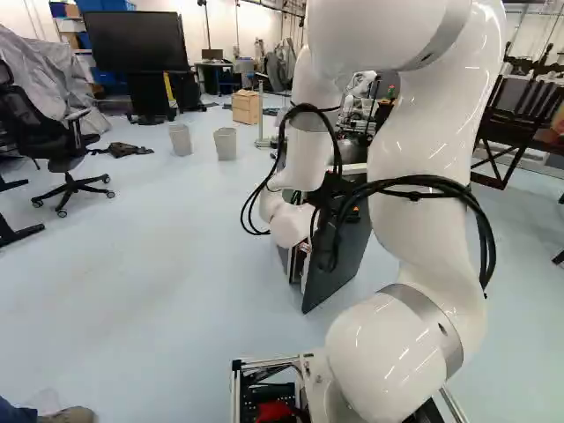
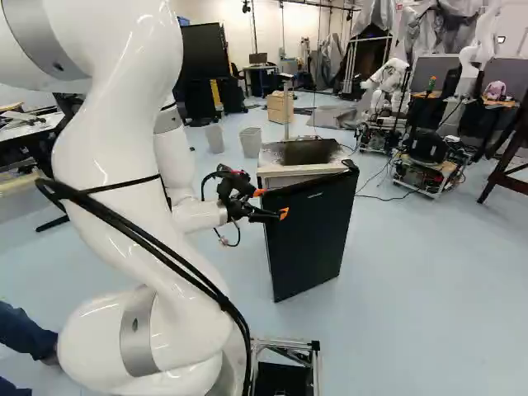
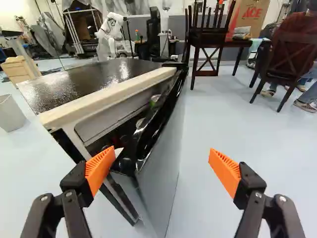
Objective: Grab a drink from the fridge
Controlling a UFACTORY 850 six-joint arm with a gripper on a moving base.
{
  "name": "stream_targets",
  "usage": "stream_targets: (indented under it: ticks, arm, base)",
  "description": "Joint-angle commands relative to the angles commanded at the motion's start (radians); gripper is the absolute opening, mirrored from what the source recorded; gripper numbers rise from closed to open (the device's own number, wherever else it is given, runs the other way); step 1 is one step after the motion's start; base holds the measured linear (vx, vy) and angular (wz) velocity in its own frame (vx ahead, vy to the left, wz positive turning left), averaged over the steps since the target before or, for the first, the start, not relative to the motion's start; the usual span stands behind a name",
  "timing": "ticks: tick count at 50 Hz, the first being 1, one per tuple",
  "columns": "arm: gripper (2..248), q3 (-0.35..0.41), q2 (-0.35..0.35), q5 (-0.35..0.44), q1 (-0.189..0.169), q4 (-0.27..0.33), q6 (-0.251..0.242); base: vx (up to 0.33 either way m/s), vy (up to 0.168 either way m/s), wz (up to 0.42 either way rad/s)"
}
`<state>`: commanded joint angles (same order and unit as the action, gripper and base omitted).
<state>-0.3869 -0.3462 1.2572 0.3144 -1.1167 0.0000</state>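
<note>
Between the wide-open claw's (image 3: 162, 157) fingers, ungripped, the ajar fridge door (image 3: 159, 186) stands nearer the fridge-side finger (image 3: 100, 167).

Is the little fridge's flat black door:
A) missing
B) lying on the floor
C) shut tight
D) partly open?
D: the flat black door stands away from the pale-rimmed, boxy fridge body, and things inside show through the gap.

Bright, even indoor light is washing over the pale floor (image 1: 176, 282), while highlights are streaking the glossy white arm (image 1: 423, 132). In the wrist view, glare is speckling the fridge top (image 3: 84, 82) and glinting along the door (image 3: 148, 136); distant details are looking soft.
</note>
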Motion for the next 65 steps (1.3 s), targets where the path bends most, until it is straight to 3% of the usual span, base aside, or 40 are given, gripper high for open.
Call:
stream_targets:
  ticks: [33, 65]
  arm:
    - [247, 0.075, 0.051, 0.0, -0.014, -0.045, 0.0]
    - [247, 0.129, 0.088, 0.0, -0.05, -0.107, 0.0]
  base:
    - [0.0, 0.0, 0.0]
    - [0.0, 0.0, 0.0]
